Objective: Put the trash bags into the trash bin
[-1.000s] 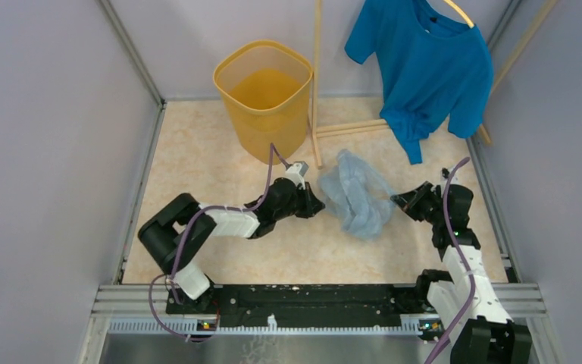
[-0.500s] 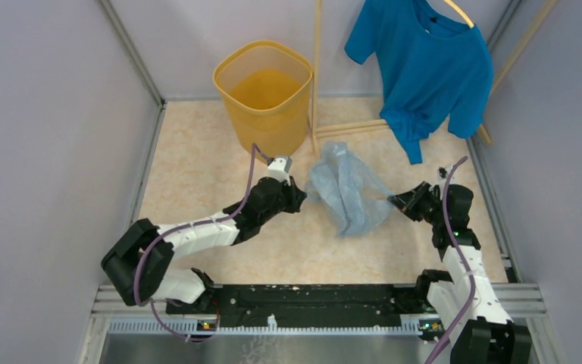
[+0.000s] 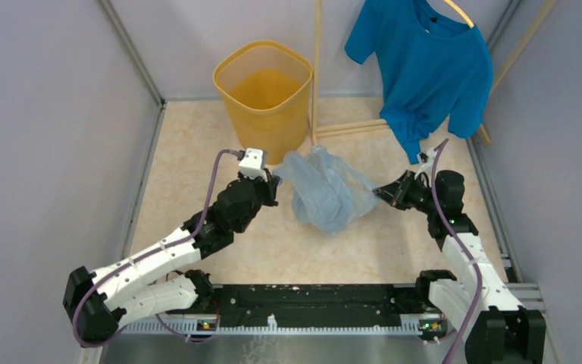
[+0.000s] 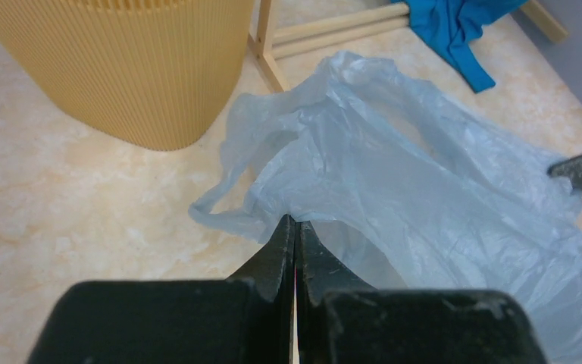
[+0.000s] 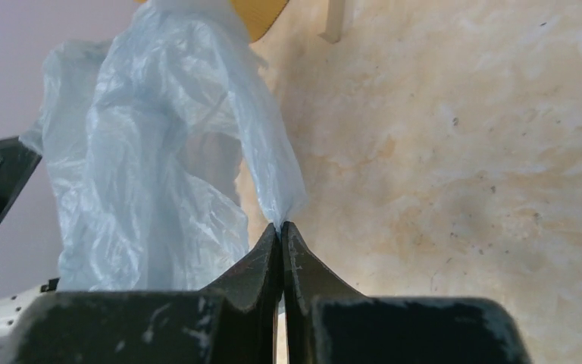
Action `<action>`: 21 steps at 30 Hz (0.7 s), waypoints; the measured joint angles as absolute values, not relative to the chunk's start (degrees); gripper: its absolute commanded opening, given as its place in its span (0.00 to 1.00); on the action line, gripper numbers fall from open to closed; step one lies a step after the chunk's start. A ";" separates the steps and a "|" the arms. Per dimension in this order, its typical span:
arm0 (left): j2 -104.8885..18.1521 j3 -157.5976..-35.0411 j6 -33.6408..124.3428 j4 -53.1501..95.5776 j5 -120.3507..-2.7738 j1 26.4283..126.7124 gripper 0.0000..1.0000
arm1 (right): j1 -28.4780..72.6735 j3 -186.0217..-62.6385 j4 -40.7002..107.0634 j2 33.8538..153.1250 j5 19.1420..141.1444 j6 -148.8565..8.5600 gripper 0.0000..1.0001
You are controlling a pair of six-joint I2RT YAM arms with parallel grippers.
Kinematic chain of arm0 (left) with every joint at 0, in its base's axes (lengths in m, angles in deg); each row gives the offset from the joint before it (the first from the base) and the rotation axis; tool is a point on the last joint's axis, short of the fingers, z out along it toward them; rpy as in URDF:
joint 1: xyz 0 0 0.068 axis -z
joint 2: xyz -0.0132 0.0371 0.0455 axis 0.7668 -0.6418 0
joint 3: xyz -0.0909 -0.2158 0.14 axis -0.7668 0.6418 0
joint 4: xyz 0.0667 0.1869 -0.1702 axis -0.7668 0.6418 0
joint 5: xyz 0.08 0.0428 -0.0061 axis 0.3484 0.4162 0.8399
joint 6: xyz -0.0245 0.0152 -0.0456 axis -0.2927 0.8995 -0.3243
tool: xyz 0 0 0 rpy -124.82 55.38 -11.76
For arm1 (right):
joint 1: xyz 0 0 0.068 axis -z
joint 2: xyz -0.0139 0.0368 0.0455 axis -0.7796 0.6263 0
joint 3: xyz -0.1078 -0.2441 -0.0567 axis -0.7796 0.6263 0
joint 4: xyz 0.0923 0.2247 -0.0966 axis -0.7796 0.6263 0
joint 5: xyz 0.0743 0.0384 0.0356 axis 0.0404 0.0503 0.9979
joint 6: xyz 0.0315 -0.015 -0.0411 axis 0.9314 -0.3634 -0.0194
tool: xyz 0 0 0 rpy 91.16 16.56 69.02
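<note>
Shifted up-frame toward the bin (image 3: 269,129) since the earlier view: the left pincer, its arm stretched far out. Slung crosswise over the desk (image 3: 182,174) between left pincer (image 3: 271,180) and right pincer (image 3: 380,192), each pinching a film edge. Just below-right of the bin, left pincer nearer; needs lifting over the rim yet.

The trash bag (image 4: 394,174) is showing thin, crinkly, faintly glossy plastic film, and the trash bin (image 4: 121,68) is showing finely ribbed translucent plastic. The table (image 4: 61,205) is looking smooth and marbled, the T-shirt (image 3: 424,68) matt cloth, the rack (image 4: 264,23) bare wood.
</note>
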State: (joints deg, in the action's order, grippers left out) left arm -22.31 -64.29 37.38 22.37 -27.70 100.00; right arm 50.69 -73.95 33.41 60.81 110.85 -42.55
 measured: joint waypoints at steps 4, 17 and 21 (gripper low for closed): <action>-23.34 -63.70 35.89 25.12 -28.05 102.43 0.00 | 50.41 -74.32 34.32 61.44 106.26 -44.21 0.00; -33.46 -61.58 28.29 34.30 -39.76 103.39 0.57 | 50.73 -72.68 35.20 65.29 104.01 -46.46 0.00; -31.90 -63.96 27.26 36.07 -42.01 102.74 0.79 | 50.75 -72.68 35.44 65.01 104.07 -47.45 0.00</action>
State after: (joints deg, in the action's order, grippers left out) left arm -31.90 -63.96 27.26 36.07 -42.01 102.74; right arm 50.75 -72.68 35.44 65.01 104.07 -47.45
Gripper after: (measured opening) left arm 0.677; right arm 0.006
